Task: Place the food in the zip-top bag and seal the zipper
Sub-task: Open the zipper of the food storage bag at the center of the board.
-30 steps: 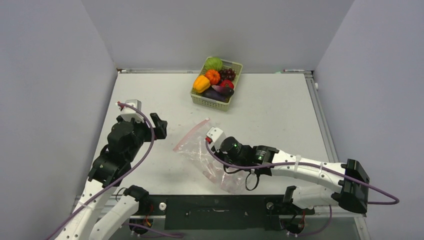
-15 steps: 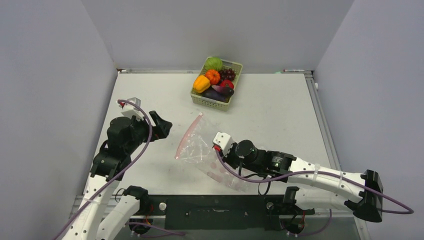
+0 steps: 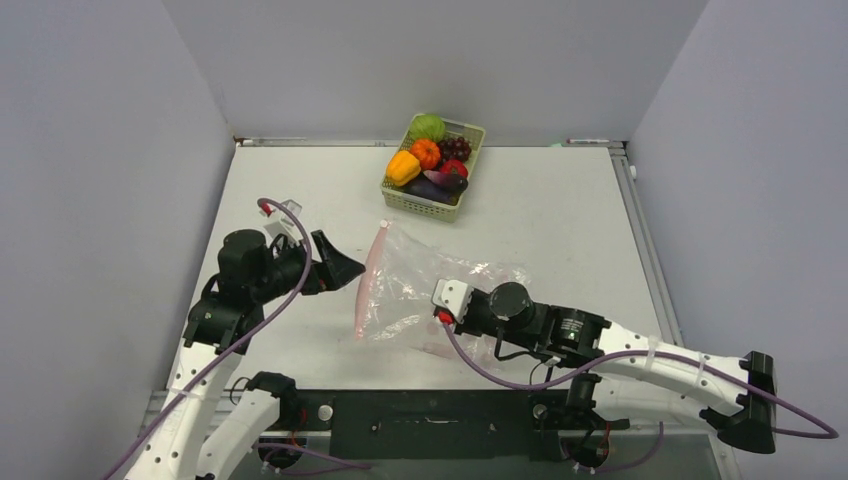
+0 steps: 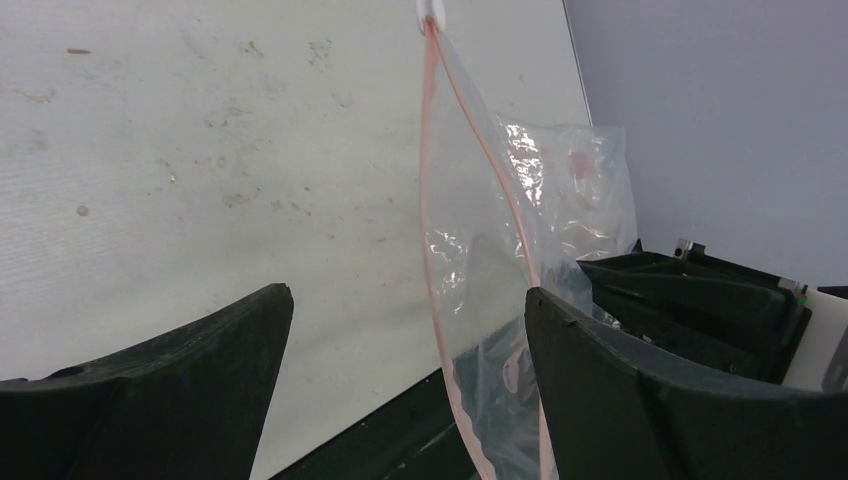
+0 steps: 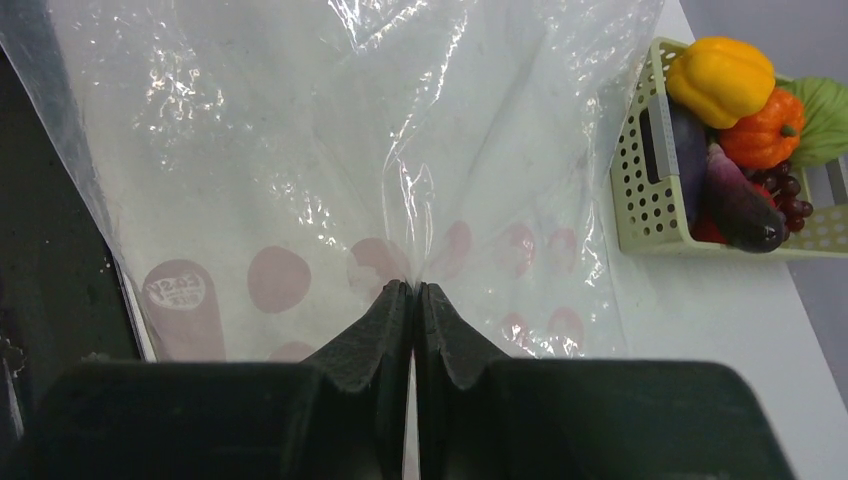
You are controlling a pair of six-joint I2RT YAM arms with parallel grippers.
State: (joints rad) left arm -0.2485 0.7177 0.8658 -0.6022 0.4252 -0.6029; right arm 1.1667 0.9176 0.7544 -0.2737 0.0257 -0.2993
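My left gripper point(image 3: 345, 270) open at the bag mouth, right gripper point(image 3: 434, 316) clamped on the film.

L to R: my left gripper sits at table point(image 3: 560, 230) left-centre w/ fingers point(image 4: 200, 350) spread wide and holding nothing. The pink-red zipper point(image 3: 368, 275) stands on edge just in front of it, and in the wrist view the strip point(image 4: 432, 200) runs down btw my two fingers; can't tell if it touches the R one. The zip-top bag point(image 3: 430, 275) spreads right from the zipper, crinkled, mid-table, part lifted. My right gripper point(image 5: 413, 290) has its jaws pressed together on a fold of the clear film near the pink dots. Food point(image 3: 430, 165) is all in the pale green basket point(image 3: 405, 203) at the far edge, just behind the bag.
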